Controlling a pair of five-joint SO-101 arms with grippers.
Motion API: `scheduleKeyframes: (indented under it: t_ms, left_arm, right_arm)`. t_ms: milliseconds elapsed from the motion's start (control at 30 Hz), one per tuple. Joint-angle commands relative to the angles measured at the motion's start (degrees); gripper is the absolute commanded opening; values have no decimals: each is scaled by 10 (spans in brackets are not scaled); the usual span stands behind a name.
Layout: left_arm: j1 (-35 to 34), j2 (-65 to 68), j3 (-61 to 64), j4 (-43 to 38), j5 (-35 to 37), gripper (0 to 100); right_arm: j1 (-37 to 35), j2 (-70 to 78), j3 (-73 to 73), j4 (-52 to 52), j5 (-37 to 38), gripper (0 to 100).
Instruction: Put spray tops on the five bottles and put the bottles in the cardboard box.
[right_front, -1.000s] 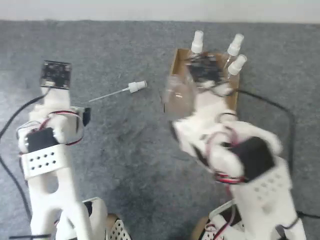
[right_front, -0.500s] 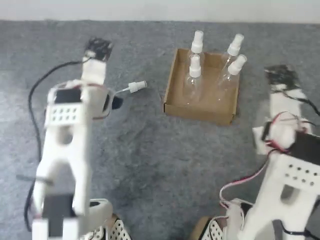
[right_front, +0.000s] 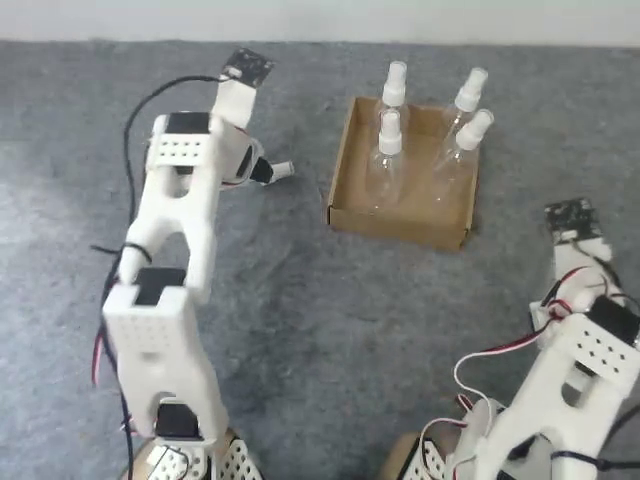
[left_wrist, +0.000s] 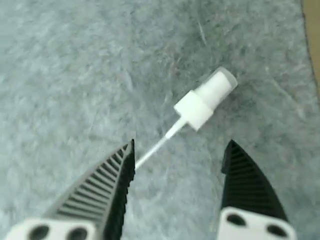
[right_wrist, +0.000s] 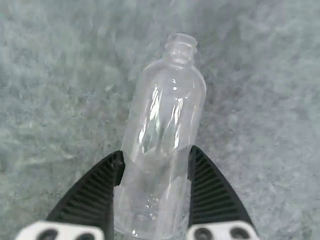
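Bottle (right_wrist: 162, 145) between right fingers (right_wrist: 92, 197)

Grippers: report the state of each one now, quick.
Left gripper: open, over the loose spray top.
Right gripper: closed on a clear bottle that has no top.

Stretched far out on the left with the left arm (right_front: 180, 200), bent over at the wrist, left gripper (left_wrist: 177, 150) pointed downward, jaws spread wide. Drawn back to the near right with the right arm (right_front: 578, 350), right gripper (right_wrist: 156, 160) clamped on a bottle (right_wrist: 165, 115).
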Motion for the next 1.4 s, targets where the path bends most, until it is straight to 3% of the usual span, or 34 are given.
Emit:
scheduleKeyframes:
  t_ms: [0,400,700,833,967,1233,1367]
  left_arm:
    - [14,66,-148,31,-10,261]
    - [33,311,-460,160,-20,257]
    - [35,415,-692,325,-17,10]
    - [18,414,-731,335,41,9]
    - [4,358,-632,338,93,9]
    - [42,55,-190,326,115,9]
    - [52,-107,32,246,155,9]
  right_arm:
    - [3,-19,26,-38,21,6]
    - [25,-19,48,-41,22,9]
    - [25,-19,86,-42,22,9]
    - [25,-19,86,-42,22,9]
    - [47,-19,86,-42,22,9]
    - [90,-18,87,-112,22,10]
    - [87,-15,87,-121,22,10]
